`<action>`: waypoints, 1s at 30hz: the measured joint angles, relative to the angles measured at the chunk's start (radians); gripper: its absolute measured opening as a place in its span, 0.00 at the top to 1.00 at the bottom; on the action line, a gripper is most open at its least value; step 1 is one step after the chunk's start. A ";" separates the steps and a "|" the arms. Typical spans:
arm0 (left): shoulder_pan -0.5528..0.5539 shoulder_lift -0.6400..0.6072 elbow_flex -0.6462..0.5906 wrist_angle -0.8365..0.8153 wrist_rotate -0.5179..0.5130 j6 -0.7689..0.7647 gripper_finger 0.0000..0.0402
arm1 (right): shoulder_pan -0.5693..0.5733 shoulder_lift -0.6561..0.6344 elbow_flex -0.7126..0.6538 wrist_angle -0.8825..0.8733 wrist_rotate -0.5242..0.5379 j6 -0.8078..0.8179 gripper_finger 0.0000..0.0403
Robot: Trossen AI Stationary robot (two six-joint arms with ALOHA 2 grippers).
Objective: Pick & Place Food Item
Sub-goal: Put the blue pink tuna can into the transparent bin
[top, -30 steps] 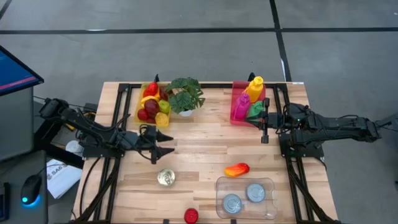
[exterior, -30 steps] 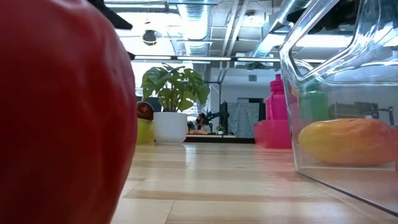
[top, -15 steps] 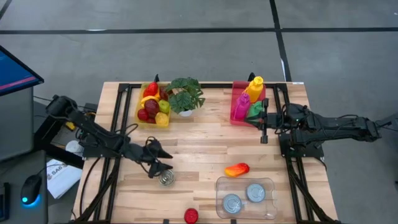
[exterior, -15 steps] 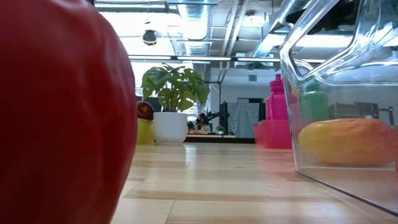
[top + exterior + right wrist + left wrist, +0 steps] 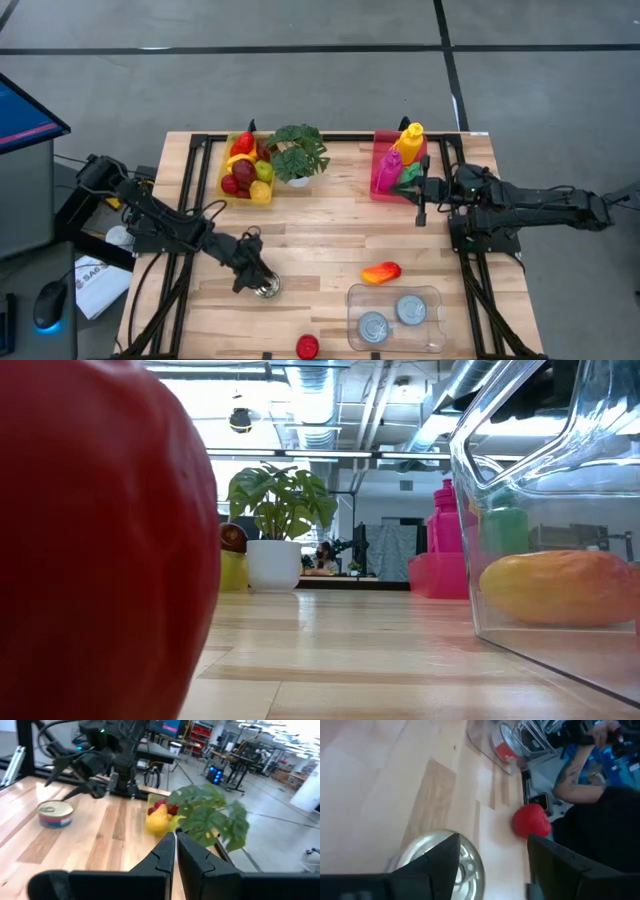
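A tin can with a silver top stands upright on the wooden table, toward its near left; it also shows in the left wrist view and the right wrist view. My left gripper is open and slants down at the can from the table's left. One finger is over the can's top and the other is off to its side. My right gripper is shut and empty, level above the table by the pink bin. My left gripper's open fingers stand over and beside the can's top rim. I cannot tell whether either finger touches it.
An orange-red fruit lies right of the can. A red fruit sits at the near edge. A clear container holds two cans. At the far side stand a yellow fruit bin, a potted plant and the pink bin with bottles.
My left gripper has moved toward the table's near edge, down to the can, and has tipped downward. The can has stayed where it was.
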 joint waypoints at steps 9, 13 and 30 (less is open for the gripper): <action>0.017 0.000 0.000 -0.001 0.010 -0.044 0.60 | -0.052 0.021 0.000 0.004 0.000 0.034 0.96; 0.017 0.000 0.022 -0.004 -0.008 -0.044 0.70 | -0.056 0.020 0.000 0.006 0.000 0.050 0.96; 0.111 0.010 0.193 -0.001 -0.198 0.140 1.00 | -0.056 0.020 0.000 0.035 -0.001 0.061 0.96</action>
